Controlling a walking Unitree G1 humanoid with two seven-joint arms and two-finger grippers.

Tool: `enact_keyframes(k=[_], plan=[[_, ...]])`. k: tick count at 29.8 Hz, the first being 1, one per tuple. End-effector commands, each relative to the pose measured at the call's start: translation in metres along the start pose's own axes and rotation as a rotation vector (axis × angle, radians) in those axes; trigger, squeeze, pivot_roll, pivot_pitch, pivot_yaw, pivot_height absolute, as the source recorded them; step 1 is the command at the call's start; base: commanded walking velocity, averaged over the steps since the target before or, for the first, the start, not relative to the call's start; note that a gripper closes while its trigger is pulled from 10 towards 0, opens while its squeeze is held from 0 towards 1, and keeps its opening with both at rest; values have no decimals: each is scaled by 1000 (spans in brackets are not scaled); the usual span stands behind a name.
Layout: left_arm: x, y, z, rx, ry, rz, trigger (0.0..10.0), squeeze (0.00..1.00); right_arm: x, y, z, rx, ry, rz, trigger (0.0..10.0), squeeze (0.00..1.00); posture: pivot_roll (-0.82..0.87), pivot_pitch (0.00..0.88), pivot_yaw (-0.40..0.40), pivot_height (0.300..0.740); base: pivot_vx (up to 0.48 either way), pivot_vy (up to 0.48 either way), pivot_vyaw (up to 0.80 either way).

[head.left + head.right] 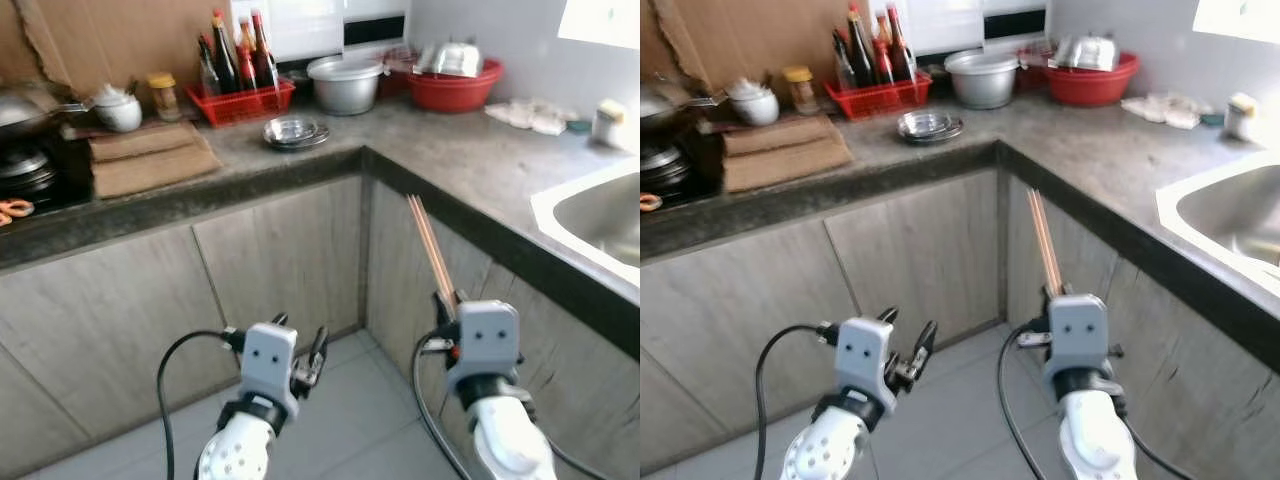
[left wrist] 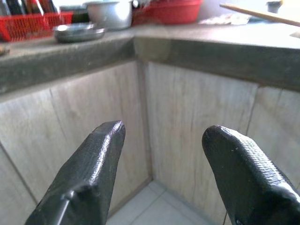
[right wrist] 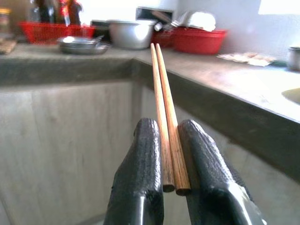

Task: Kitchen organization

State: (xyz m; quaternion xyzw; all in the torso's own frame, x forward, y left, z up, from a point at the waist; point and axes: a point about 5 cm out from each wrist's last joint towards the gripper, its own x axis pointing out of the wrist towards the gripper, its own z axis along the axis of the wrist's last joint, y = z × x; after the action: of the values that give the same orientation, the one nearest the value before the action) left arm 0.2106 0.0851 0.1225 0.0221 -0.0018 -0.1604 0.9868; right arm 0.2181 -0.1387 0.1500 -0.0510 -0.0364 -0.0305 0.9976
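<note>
1. Chopsticks (image 3: 165, 117) clenched at base by right gripper (image 3: 169, 154), below counter (image 1: 470, 150) edge.
2. Long axis near level, tips aimed fwd twd counter corner.
3. Left gripper (image 2: 164, 159) held spread, nothing in it.

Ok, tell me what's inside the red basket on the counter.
The red basket holds several dark sauce bottles with red caps, standing upright. Its slatted wall hides their lower parts, so anything lying on its bottom cannot be made out.
</note>
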Motion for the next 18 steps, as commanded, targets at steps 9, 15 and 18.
enact_keyframes(k=[9, 15, 18], plan=[[-1, -1, -3, 7, 0, -21, 10000, 0, 1, 1, 6, -107, -42, -5, 10000, 0, 92, 0, -8, 740, 0, 0, -800], [1, -1, 1, 0, -8, -21, 10000, 0, -1, 5, 8, -55, -40, -1, 10000, 0, 91, 0, -6, 740, 0, 0, -800], [1, -1, 1, 2, -15, -27, 10000, 0, 1, 3, 8, -27, -33, -7, 10000, 0, 89, 0, -3, 740, 90, 0, -800]])
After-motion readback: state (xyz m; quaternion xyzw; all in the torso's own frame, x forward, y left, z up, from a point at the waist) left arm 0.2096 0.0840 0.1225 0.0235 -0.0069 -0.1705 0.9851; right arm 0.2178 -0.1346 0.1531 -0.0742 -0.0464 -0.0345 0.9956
